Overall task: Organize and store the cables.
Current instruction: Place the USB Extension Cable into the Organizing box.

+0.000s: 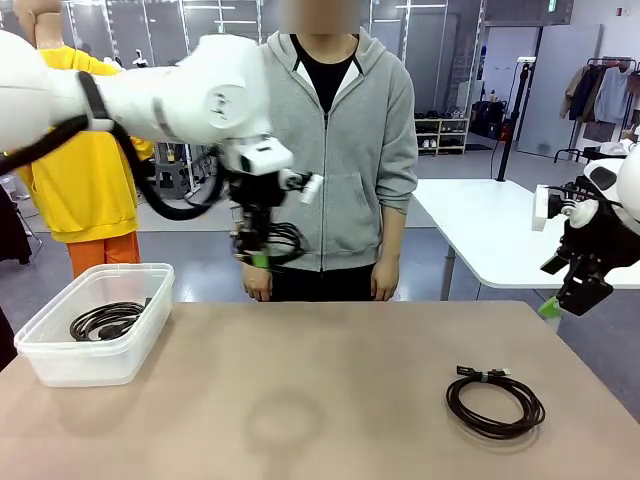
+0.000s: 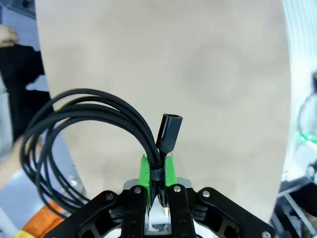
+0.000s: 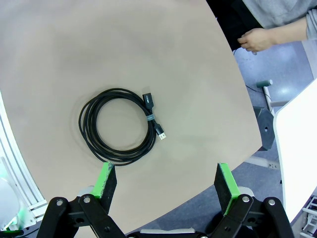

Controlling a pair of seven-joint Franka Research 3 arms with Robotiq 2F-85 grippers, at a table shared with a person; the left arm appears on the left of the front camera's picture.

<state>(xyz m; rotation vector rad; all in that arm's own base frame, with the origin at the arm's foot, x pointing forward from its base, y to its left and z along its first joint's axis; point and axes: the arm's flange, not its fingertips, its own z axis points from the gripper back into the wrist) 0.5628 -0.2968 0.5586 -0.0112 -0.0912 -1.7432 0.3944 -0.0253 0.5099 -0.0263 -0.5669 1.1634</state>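
**Markings.** The tie that binds the loose cable is too small to read.

**Left arm.** It comes in from the left and reaches to the middle. It is raised well above the tabletop, in front of the person's grey hoodie, with the wrist turned downward.
- The left end effector is clamped on the held cable.
- In the left wrist view, the green pads of the left end effector pinch the braided strands of the held cable where they bunch together.
- The loops fan out to one side.
- A black plug end stands up just past the pads.

**Right arm.** It is raised at the right edge, off the tabletop's far right corner.
- The right end effector tilts downward.
- In the right wrist view, the fingers of the right end effector are spread wide apart with nothing between them.

**Cables.**
- The loose cable lies flat on the right part of the tabletop as a coiled loop. Its two plug ends lie on opposite sides of the tie.
- A second coil, the stored cable, rests inside the clear plastic bin at the tabletop's left side.

**Person.** The person stands at the far side with arms down and hands low beside the body.
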